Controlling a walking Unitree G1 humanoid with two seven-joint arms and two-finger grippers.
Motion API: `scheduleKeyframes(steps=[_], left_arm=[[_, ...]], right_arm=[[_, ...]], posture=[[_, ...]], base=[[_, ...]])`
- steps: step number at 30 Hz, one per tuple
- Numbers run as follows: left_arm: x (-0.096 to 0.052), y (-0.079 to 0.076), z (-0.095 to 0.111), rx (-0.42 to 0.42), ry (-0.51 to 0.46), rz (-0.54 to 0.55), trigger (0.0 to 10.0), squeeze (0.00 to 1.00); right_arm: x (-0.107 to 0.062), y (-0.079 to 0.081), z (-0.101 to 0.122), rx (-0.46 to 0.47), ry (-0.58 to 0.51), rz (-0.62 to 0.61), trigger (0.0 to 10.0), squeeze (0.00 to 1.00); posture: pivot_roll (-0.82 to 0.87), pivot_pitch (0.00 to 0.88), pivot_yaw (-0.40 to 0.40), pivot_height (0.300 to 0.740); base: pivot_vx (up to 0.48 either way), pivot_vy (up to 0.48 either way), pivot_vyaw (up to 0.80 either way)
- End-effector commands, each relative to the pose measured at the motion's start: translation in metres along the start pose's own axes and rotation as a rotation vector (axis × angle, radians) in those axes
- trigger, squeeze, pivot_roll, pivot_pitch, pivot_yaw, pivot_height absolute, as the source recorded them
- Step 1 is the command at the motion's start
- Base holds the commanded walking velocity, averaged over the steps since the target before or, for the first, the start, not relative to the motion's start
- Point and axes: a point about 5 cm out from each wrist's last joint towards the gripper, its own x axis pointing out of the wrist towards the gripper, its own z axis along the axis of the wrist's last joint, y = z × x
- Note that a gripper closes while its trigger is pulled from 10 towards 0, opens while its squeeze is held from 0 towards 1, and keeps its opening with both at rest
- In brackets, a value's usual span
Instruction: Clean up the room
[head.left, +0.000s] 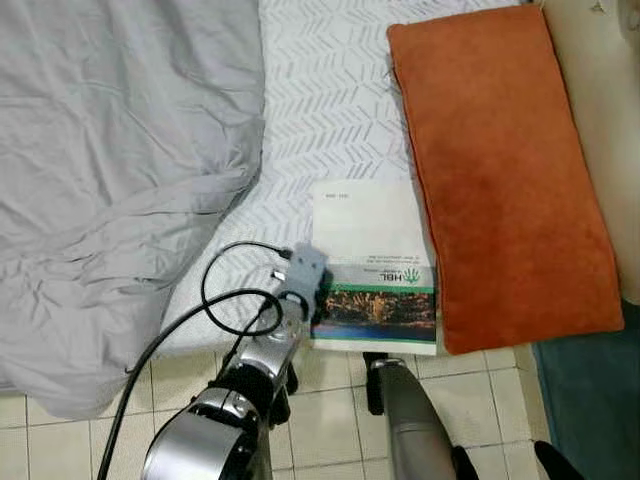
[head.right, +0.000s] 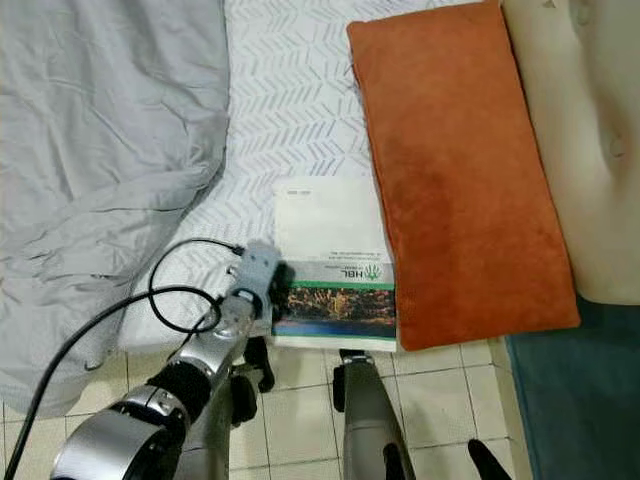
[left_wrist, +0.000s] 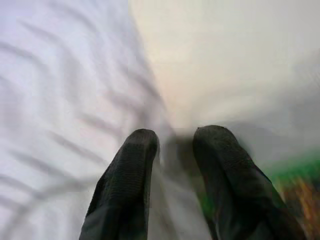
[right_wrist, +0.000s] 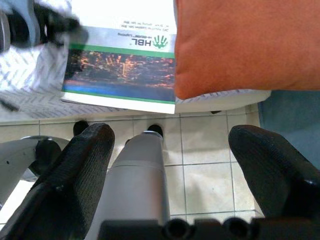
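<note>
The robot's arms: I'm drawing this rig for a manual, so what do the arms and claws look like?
Both arms are silver metal tubes with black joints. The left arm carries a looping black cable and a grey boxy wrist camera block. The left claw has two long black, finely textured fingers with rounded tips; the right claw has the same, wider apart.

Even, soft indoor light fills the head views, which are slightly blurred and free of glare. The left wrist view is heavily blurred, its fingertips (left_wrist: 135, 165) casting a faint shadow

Bed (head.left: 330, 110) with booklet (head.left: 372, 270), cushion (head.left: 505, 170), duvet (head.left: 110, 180)
</note>
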Motion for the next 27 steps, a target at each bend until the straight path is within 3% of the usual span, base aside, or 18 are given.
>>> scheduleKeyframes(steps=[1, 2, 3, 4, 7, 13, 16, 17, 22, 27], left_arm=[[-0.004, -0.013, -0.004, -0.035, 0.001, -0.021, 10.0, 0.0], [-0.002, -0.019, 0.02, -0.059, -0.082, -0.029, 10.0, 0.0], [-0.002, -0.019, 0.02, -0.059, -0.082, -0.029, 10.0, 0.0], [0.0, -0.022, 0.037, -0.076, -0.128, -0.045, 10.0, 0.0], [0.001, -0.025, 0.045, -0.08, -0.148, -0.065, 10.0, 0.0], [0.001, -0.049, 0.023, -0.051, -0.064, -0.164, 10.0, 0.0], [-0.002, -0.058, 0.012, -0.085, -0.012, -0.216, 10.0, 0.0], [-0.007, -0.061, -0.003, -0.153, 0.064, -0.251, 10.0, 0.0], [-0.011, -0.062, -0.021, -0.221, 0.154, -0.281, 10.0, 0.0], [-0.011, -0.065, -0.021, -0.16, 0.164, -0.292, 10.0, 0.0]], right_arm=[[-0.003, 0.001, -0.01, -0.002, 0.061, 0.013, 10.0, 0.0], [-0.003, 0.001, -0.01, -0.002, 0.057, 0.013, 10.0, 0.0], [-0.003, 0.001, -0.01, -0.002, 0.057, 0.013, 10.0, 0.0], [-0.002, 0.001, -0.01, -0.001, 0.053, 0.012, 10.0, 0.0], [-0.001, 0.002, -0.01, 0.0, 0.051, 0.011, 10.0, 0.0], [0.001, 0.003, -0.01, 0.006, 0.041, 0.009, 10.0, 0.0], [0.001, 0.003, -0.01, 0.007, 0.041, 0.006, 10.0, 0.0], [0.0, 0.005, -0.009, 0.013, 0.039, 0.007, 10.0, 0.0], [-0.004, 0.012, -0.006, 0.048, 0.031, 0.043, 10.0, 0.0], [-0.008, 0.012, -0.008, 0.048, 0.048, 0.044, 10.0, 0.0]], posture=[[-0.44, 0.777, 0.102, 0.74], [-0.44, 0.776, 0.103, 0.74], [-0.44, 0.776, 0.103, 0.74], [-0.44, 0.774, 0.106, 0.74], [-0.43, 0.771, 0.111, 0.74], [-0.45, 0.766, 0.114, 0.74], [-0.46, 0.772, 0.112, 0.74], [-0.47, 0.773, 0.11, 0.74], [-0.48, 0.775, 0.107, 0.74], [-0.48, 0.781, 0.112, 0.74]], base=[[0.0, 0.0, 0.0], [0.0, 0.0, 0.0], [0.0, 0.0, 0.0], [0.0, 0.0, 0.0], [0.0, 0.0, 0.0], [0.0, 0.0, 0.0], [0.0, 0.0, 0.0], [0.0, 0.0, 0.0], [0.0, 0.0, 0.0], [0.0, 0.0, 0.0]])
